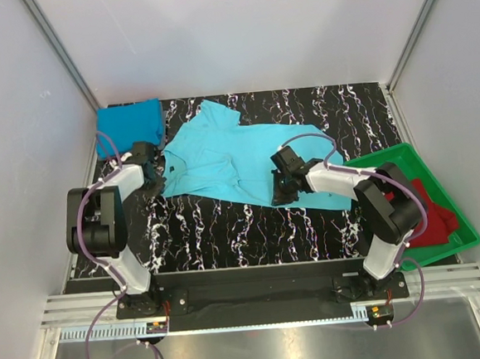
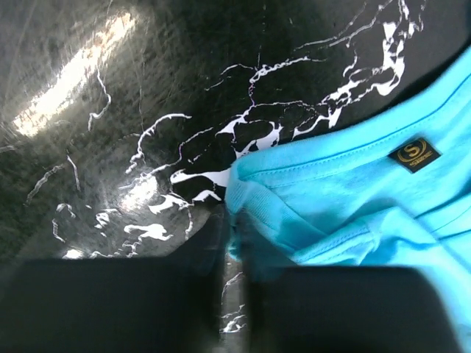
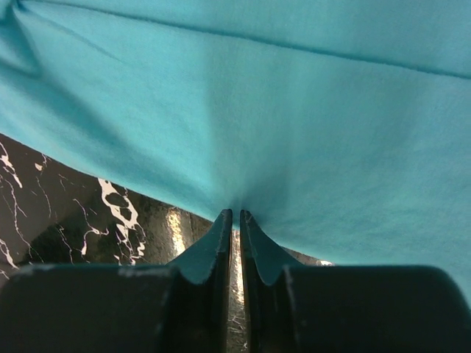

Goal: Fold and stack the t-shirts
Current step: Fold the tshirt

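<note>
At the near table edge, the left base (image 1: 141,302) and the right base (image 1: 366,286) are bolted side by side. In the far left corner of the table (image 1: 252,228) a blue shirt (image 1: 128,126) is laid in a folded bundle. Just near of it, the left gripper (image 1: 158,179) (image 2: 234,257) is positioned at the left edge of the turquoise shirt (image 1: 221,156) (image 2: 346,198) (image 3: 257,110). In the left wrist view its fingers are seen almost together, with a fold of that edge pinched between them. A black and gold label (image 2: 414,154) is seen on the cloth to the right of the grip.

The turquoise shirt is spread partly folded across the middle of the table, slanting from far left to near right.

The right gripper (image 1: 281,194) (image 3: 235,220) is placed on the shirt's near edge, right of centre. Its jaws are closed on a pinch of the cloth, which is puckered toward the tips.

At the right edge a green tray (image 1: 379,153) is set, with red shirts (image 1: 430,214) inside, partly hidden by the right arm. Whether the turquoise shirt touches the tray cannot be told.
</note>
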Tool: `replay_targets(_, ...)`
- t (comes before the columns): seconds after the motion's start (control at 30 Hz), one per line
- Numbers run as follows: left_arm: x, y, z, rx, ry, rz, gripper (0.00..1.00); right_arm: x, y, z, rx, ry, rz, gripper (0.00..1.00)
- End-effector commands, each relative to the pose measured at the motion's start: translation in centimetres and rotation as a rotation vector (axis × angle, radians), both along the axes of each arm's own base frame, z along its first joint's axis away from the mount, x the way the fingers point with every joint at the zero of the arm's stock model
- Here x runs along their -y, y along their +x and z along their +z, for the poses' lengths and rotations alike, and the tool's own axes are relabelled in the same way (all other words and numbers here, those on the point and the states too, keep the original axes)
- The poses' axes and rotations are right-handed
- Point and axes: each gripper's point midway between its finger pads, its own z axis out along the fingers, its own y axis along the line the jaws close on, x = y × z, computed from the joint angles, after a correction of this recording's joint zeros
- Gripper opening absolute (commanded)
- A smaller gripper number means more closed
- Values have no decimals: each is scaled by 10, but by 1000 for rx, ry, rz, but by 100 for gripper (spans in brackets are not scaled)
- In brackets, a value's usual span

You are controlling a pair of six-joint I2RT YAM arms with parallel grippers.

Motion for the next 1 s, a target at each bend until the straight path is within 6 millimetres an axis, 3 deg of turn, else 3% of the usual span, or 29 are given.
replay_targets(0.0,-10,5,9,14,75,-37,0,3,2,16,54,13,14,15)
replay_targets(0.17,-41,-14,40,-11,246,-38,0,12,-9,6,28,-10,8,15)
replay_targets(0.3,-56,-34,50,-27,329,-35,0,17,-18,0,11,-15,11,15)
replay_targets(0.43,-55,-46,42,-75,333,-71,0,21,-26,1,9,-14,15,15)
replay_targets(0.63,-55,-72,14,-216,323,-96,0,20,-33,14,27,23,26,15)
replay_targets(0.67,-55,-75,10,-228,320,-95,7,20,-33,15,26,28,29,15)
replay_targets(0.73,-55,-76,10,-235,317,-94,16,12,-27,28,51,59,35,16)
replay_targets(0.77,-55,-74,12,-228,314,-91,25,8,-25,35,59,80,43,17)
replay_targets(0.83,-57,-71,20,-215,320,-88,32,-4,-12,56,103,123,54,19)
replay_targets(0.93,-64,-55,50,-158,365,-104,37,-20,10,86,168,172,60,22)
replay_targets(0.97,-67,-42,70,-102,388,-94,38,-22,18,93,184,173,58,24)
